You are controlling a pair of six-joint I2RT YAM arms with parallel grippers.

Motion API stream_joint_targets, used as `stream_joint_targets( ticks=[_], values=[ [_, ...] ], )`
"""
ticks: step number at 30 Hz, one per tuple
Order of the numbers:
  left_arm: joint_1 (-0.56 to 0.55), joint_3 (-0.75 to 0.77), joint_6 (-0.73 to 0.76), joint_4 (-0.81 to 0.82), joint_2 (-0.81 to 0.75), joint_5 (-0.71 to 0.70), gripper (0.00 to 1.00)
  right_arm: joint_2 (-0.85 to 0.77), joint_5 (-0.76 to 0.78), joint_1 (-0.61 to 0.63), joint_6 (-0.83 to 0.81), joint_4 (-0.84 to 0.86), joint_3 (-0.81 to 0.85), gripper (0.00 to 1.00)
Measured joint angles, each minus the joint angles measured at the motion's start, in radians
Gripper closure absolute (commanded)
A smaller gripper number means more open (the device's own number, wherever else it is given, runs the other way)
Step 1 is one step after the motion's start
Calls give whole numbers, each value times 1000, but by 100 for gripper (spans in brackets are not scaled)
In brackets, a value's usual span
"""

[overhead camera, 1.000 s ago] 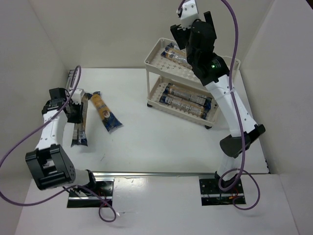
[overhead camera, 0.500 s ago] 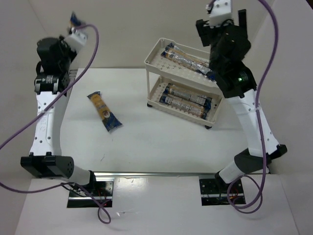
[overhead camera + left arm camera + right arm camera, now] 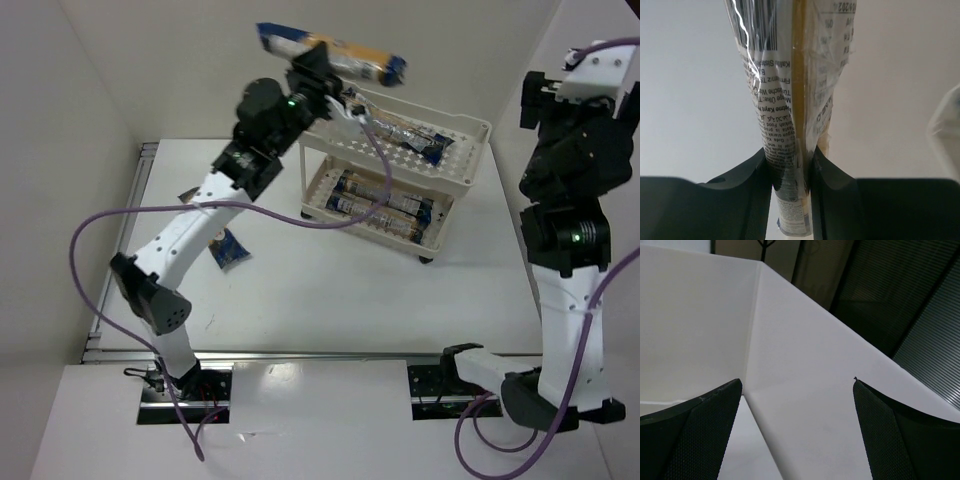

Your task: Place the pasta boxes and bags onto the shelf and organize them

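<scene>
Low on the left of the overhead view, one loose packet (image 3: 226, 250) of pasta lies on the white table (image 3: 330, 290), partly hidden behind the left arm. That arm reaches up to the top centre of the frame, where the left gripper (image 3: 318, 72) is clamped on the held packet (image 3: 345, 52). Its long axis runs left to right, dipping slightly rightward. It hangs in the air above the left end of the shelf (image 3: 476, 150). The upper tier, below and to the right, already carries a resting packet (image 3: 405, 130); the lower tier holds two packets (image 3: 385, 205). At far right, the right gripper (image 3: 796, 390) is raised well clear, fingers spread wide around nothing. The left arm is plainly nearer the shelf.
</scene>
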Motion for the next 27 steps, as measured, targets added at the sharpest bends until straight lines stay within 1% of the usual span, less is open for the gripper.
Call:
stream_joint_targets(
  ticks=[2, 6, 12, 17, 27],
  values=[
    [-60, 12, 25, -14, 61, 21, 100, -55, -21, -31, 13, -3, -40, 4],
    [-148, 27, 28, -73, 160, 50, 100, -150, -52, -89, 34, -13, -113, 4],
    [-236, 19, 20, -104, 211, 66, 100, -246, -97, -138, 59, -32, -163, 4],
    [-255, 93, -6, -121, 245, 61, 100, -262, -144, -143, 73, -53, -165, 4],
    [-238, 95, -85, -131, 246, 18, 100, -219, -211, -144, 90, -96, -164, 4]
  ],
)
